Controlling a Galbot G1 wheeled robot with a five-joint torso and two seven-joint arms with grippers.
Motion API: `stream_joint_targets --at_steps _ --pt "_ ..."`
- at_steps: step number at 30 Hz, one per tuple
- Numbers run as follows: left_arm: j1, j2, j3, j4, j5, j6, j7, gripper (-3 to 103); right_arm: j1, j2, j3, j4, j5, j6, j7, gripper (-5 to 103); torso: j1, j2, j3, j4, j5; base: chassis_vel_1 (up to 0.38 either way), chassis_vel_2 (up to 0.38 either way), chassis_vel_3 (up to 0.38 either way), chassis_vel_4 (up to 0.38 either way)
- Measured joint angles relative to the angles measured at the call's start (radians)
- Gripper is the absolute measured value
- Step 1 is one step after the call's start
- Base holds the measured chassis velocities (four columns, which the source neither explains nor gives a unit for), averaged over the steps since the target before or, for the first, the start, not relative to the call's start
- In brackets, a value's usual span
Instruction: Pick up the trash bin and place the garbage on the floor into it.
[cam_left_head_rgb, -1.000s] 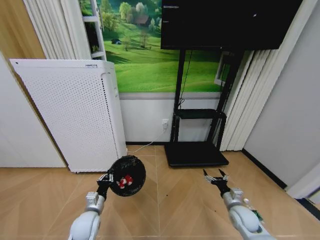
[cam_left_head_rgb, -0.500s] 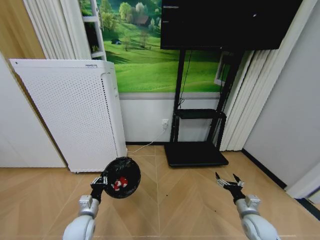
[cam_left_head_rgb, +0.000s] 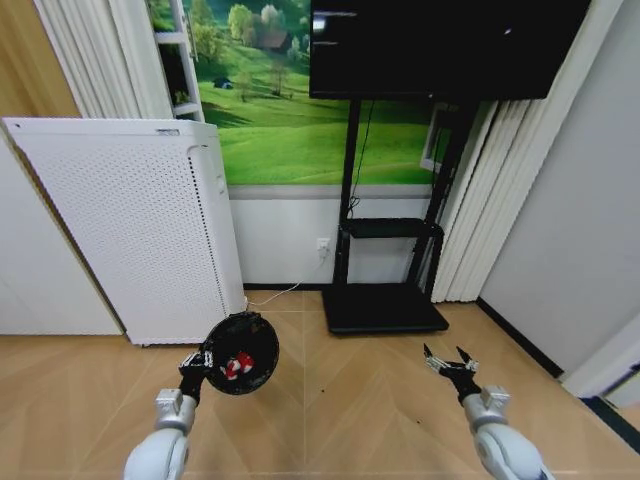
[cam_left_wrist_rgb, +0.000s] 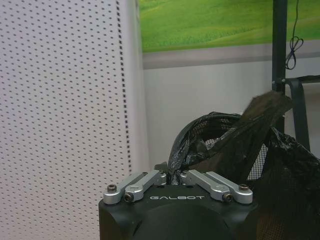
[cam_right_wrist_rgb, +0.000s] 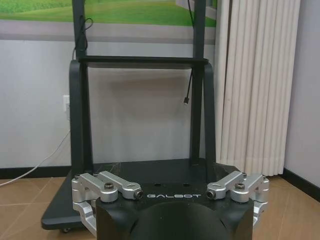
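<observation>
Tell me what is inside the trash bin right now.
Inside the trash bin, held at its rim by the left tool, red and red-and-white garbage lies against the black bag liner. Anything deeper is hidden by the liner's folds. The right tool is open and empty.

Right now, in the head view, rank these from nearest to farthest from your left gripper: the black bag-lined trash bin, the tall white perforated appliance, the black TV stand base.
1. Black bag-lined trash bin: its rim is clamped in the left gripper.
2. Tall white perforated appliance: behind the gripper, against the wall.
3. Black TV stand base: farther off, to the right.
</observation>
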Motion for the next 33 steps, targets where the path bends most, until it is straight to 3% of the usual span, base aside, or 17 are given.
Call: stream_joint_targets --at_steps 12,19,20,22,24,33 --pt "-0.015 -0.008 0.006 0.022 0.003 0.002 0.000 6 0.027 -0.009 -0.032 -0.035 0.005 -0.004 -0.002 100 0.000 0.000 0.000 0.0003 0.0008 -0.288 -0.291 0.289 0.288" --pt "-0.015 -0.010 0.007 0.023 0.006 0.002 0.001 6 0.039 -0.003 -0.051 -0.052 -0.003 0.024 0.003 100 0.000 0.000 0.000 -0.0004 -0.0008 -0.346 -0.348 0.364 0.360" --pt "-0.014 -0.011 0.007 0.023 0.007 0.002 0.001 6 0.039 -0.005 -0.057 -0.053 -0.010 0.022 0.003 100 0.000 0.000 0.000 0.0001 0.0011 -0.272 -0.295 0.323 0.258" --pt "-0.014 -0.012 0.007 0.023 0.008 0.001 0.001 6 0.039 -0.009 -0.063 -0.053 -0.017 0.016 0.003 100 0.000 0.000 0.000 -0.0008 0.0011 -0.272 -0.258 0.218 0.258" --pt "-0.013 -0.013 0.010 0.024 0.010 0.001 0.002 6 0.042 -0.020 -0.084 -0.062 -0.023 -0.004 0.005 100 0.000 0.000 0.000 0.0002 -0.0004 -0.090 -0.199 0.189 0.086" --pt "-0.011 -0.008 0.018 0.042 0.022 -0.003 0.000 6 0.059 -0.052 -0.211 -0.157 0.014 -0.075 -0.003 100 0.000 0.000 0.000 0.0006 -0.0001 0.032 0.036 -0.010 -0.022"
